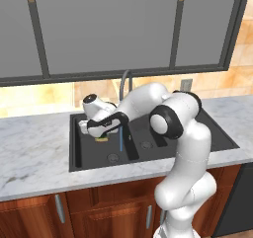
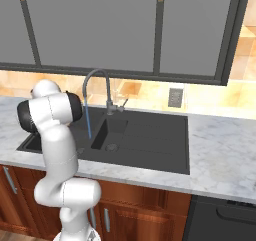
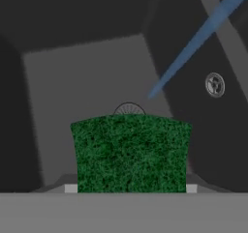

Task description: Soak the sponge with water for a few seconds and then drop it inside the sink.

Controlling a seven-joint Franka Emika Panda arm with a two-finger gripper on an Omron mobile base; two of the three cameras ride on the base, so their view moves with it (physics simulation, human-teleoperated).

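My gripper (image 1: 101, 132) hangs over the left basin of the dark sink (image 1: 192, 136), shut on the sponge (image 1: 102, 139), whose yellow body peeks out below the fingers. In the hand view the sponge (image 3: 131, 152) shows its green scrub top, clamped at both sides between the gripper (image 3: 131, 188) fingers. The water (image 1: 121, 140) falls as a thin blue stream from the gooseneck faucet (image 1: 124, 81), a little to the right of the sponge and apart from it. The water (image 3: 193, 48) crosses the hand view above and right of the sponge. From the right base view, the water (image 2: 88, 121) drops into the sink (image 2: 150, 135).
A round drain (image 3: 214, 84) lies in the neighbouring basin, and another drain (image 3: 129, 107) shows just past the sponge's edge. A marble counter (image 1: 34, 153) surrounds the sink, with dark cabinets (image 1: 108, 24) overhead and a wall outlet (image 2: 174, 97) behind.
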